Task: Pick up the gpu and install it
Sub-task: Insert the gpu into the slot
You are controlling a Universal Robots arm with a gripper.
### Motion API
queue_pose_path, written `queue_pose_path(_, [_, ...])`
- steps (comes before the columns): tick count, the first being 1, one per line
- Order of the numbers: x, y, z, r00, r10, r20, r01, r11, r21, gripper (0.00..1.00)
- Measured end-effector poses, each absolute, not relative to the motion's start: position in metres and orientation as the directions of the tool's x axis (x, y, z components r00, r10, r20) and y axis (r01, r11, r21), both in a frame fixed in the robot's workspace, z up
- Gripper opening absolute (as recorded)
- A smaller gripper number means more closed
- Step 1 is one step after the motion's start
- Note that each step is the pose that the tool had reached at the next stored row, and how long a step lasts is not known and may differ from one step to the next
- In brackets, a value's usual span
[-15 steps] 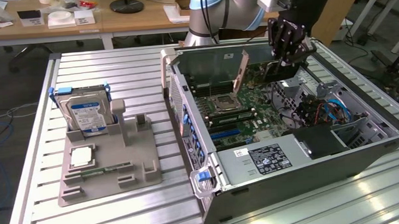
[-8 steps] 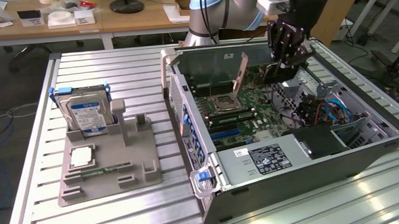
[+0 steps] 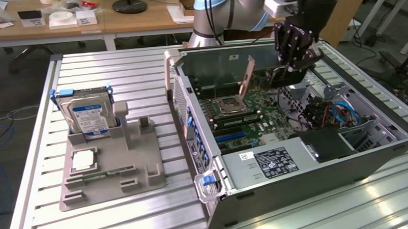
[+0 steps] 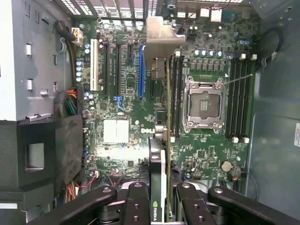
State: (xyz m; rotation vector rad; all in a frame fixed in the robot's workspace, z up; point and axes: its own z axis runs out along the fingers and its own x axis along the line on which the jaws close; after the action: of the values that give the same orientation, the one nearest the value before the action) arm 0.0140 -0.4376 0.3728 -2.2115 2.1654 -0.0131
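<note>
1. While the gripper [image 3: 295,64] hangs over the open computer case [image 3: 295,180], its fingers are clamped on the gpu [image 3: 277,79], one against each face.
2. The gpu [image 4: 159,161] is held on edge above the motherboard [image 4: 117,93], with its silver bracket [image 4: 161,42] at the far end.
3. A hard drive [image 3: 88,116] stands upright in the grey holder [image 3: 111,186], well apart.

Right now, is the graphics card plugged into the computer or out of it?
Out: the gripper holds the gpu on edge above the motherboard inside the open case, not yet seated.
</note>
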Motion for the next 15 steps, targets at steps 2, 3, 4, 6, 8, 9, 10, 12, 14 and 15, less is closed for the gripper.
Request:
queue_pose_path(2, [0.014, -0.439, 0.371, 0.021, -0.999, -0.027, -0.999, -0.020, -0.039, 0.27])
queue_pose_path(3, [0.013, -0.440, 0.370, 0.021, -0.999, -0.027, -0.999, -0.020, -0.039, 0.27])
queue_pose_path(4, [0.013, -0.440, 0.369, 0.022, -0.999, -0.027, -0.999, -0.020, -0.039, 0.27])
queue_pose_path(6, [0.012, -0.442, 0.366, 0.022, -0.999, -0.027, -0.999, -0.021, -0.039, 0.27])
queue_pose_path(8, [0.011, -0.444, 0.364, 0.021, -0.999, -0.027, -0.999, -0.020, -0.039, 0.27])
queue_pose_path(9, [0.010, -0.445, 0.362, 0.022, -0.999, -0.027, -0.999, -0.020, -0.039, 0.27])
queue_pose_path(10, [0.009, -0.445, 0.361, 0.022, -0.999, -0.027, -0.999, -0.021, -0.039, 0.27])
queue_pose_path(12, [0.008, -0.446, 0.358, 0.022, -0.999, -0.027, -0.999, -0.020, -0.039, 0.27])
queue_pose_path(14, [0.006, -0.447, 0.355, 0.022, -0.999, -0.027, -0.999, -0.020, -0.039, 0.27])
queue_pose_path(15, [0.006, -0.447, 0.353, 0.022, -0.999, -0.027, -0.999, -0.020, -0.039, 0.27])
